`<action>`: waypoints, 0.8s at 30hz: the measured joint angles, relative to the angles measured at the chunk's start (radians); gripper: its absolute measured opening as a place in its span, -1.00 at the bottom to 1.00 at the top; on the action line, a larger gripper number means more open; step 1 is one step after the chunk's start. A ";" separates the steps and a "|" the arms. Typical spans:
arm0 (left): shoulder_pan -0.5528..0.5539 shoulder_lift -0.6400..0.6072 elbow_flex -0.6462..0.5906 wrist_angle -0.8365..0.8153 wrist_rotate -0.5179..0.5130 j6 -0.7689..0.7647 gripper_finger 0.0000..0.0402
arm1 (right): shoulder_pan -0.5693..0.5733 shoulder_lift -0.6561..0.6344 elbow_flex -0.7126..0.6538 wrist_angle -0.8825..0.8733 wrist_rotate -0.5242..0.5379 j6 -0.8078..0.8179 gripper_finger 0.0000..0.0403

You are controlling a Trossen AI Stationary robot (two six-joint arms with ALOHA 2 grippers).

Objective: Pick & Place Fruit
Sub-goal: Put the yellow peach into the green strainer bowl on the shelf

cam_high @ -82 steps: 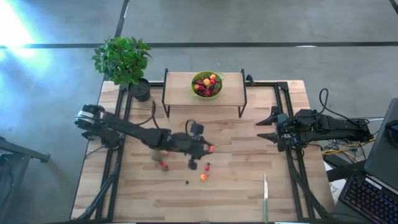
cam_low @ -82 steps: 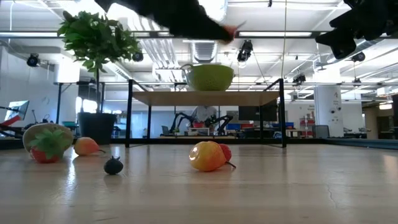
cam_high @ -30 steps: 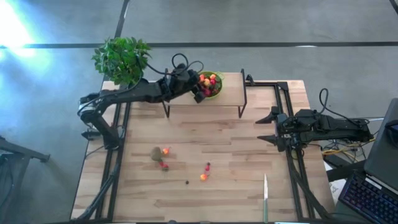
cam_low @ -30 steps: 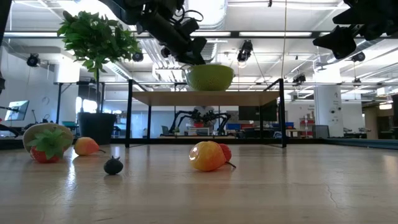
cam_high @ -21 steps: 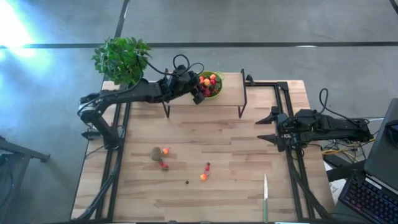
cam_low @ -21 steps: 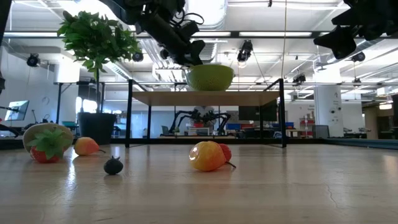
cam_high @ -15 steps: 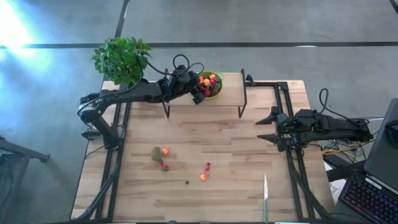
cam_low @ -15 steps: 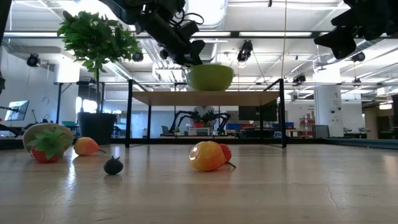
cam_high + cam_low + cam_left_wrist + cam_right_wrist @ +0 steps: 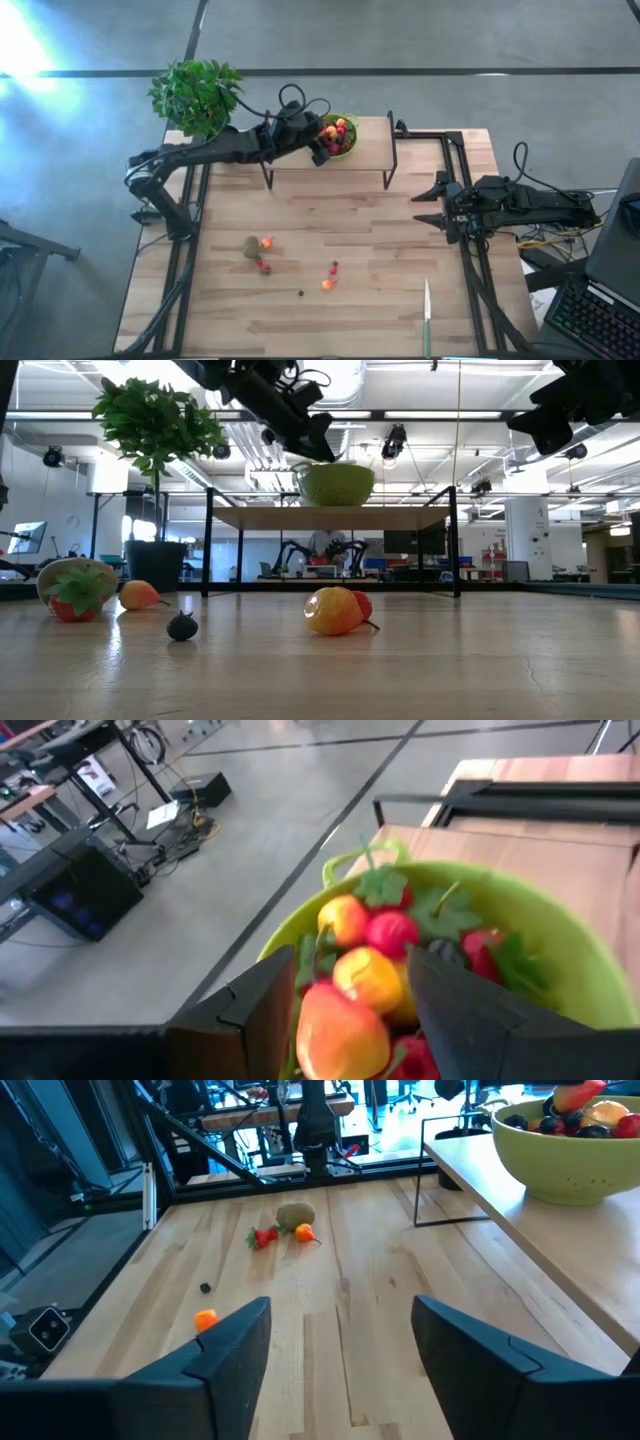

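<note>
Most fruit (image 9: 334, 136) lay heaped in the bowl (image 9: 349, 146), where the left tool (image 9: 318, 150) hovered, parted and empty. Kiwi (image 9: 252, 247) and several berries remained beyond it on the table (image 9: 380, 290).

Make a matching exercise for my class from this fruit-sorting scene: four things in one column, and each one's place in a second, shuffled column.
Things
1. green bowl
2. kiwi
3. knife
4. potted plant

Places
A. near the table's front edge, on the right arm's side
B. at the table's back corner, on the left arm's side
C. on the raised shelf, heaped with fruit
D. on the tabletop beside a strawberry, on the left arm's side

Pairs: 1-C, 2-D, 3-A, 4-B
</note>
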State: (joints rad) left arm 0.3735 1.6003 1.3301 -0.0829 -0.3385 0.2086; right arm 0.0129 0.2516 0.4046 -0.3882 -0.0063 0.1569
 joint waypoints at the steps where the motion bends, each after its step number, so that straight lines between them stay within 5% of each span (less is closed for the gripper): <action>1: -0.004 0.000 0.013 -0.015 0.000 0.000 0.00 | 0.000 0.000 0.000 0.000 0.000 0.000 0.16; 15: -0.135 0.000 0.239 -0.668 0.026 -0.008 0.01 | 0.000 0.000 0.000 0.000 0.000 0.000 0.04; 24: -0.260 0.000 0.186 -0.907 0.126 -0.082 0.01 | 0.000 0.000 0.000 0.000 0.000 0.000 -0.01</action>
State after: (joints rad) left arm 0.1131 1.6001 1.5158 -0.9899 -0.2124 0.1265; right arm 0.0129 0.2516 0.4046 -0.3879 -0.0061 0.1570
